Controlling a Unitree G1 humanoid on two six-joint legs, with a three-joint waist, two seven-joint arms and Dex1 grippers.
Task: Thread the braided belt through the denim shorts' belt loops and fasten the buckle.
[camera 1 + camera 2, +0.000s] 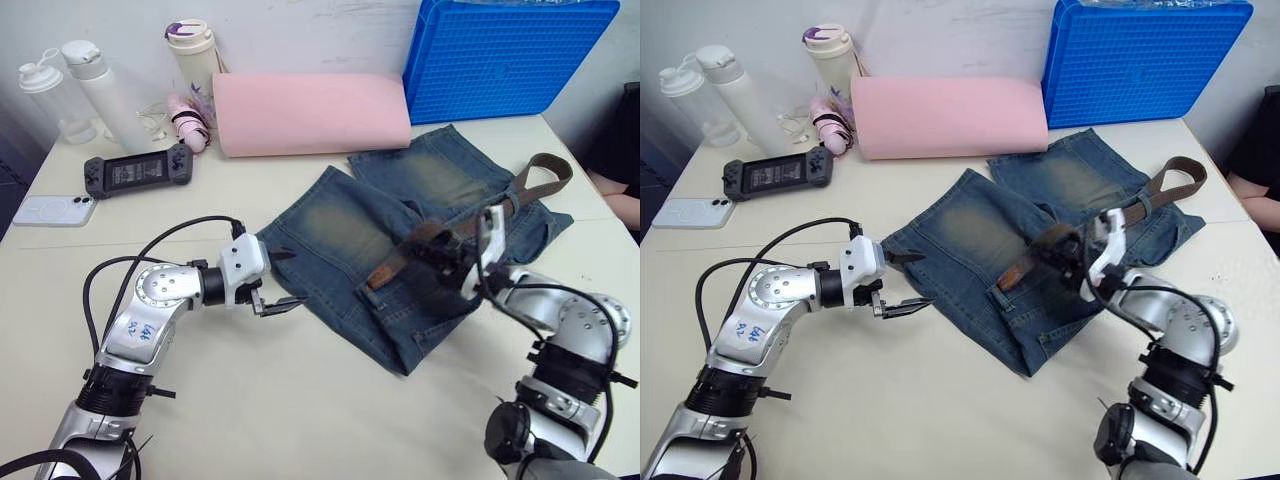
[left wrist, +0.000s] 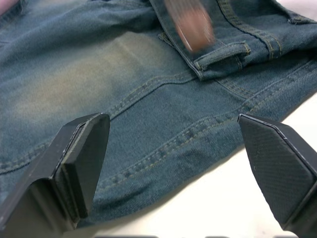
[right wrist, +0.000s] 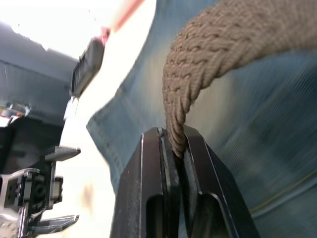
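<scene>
Between the two black fingers of the right gripper (image 3: 174,148), pressed together, a bend of the dark-brown braided belt (image 1: 455,232) is pinched and lifted over the waistband of the faded blue denim shorts (image 1: 385,235). Its coarse plaited weave shows clearly in the right wrist view. From this grip the strap runs one way to a reddish-brown tip lying near a denim belt loop (image 2: 222,51), and the other way across the shorts to a dark loop of strap beyond their far edge. The left gripper (image 1: 281,282) holds its fingers spread wide, just above the table at the shorts' near-left hem. Spread flat on the cream table (image 1: 300,420), the shorts carry paler yellowish worn patches on both legs. Behind them lie a pink foam roll (image 1: 310,112) and a blue plastic crate (image 1: 505,55).
</scene>
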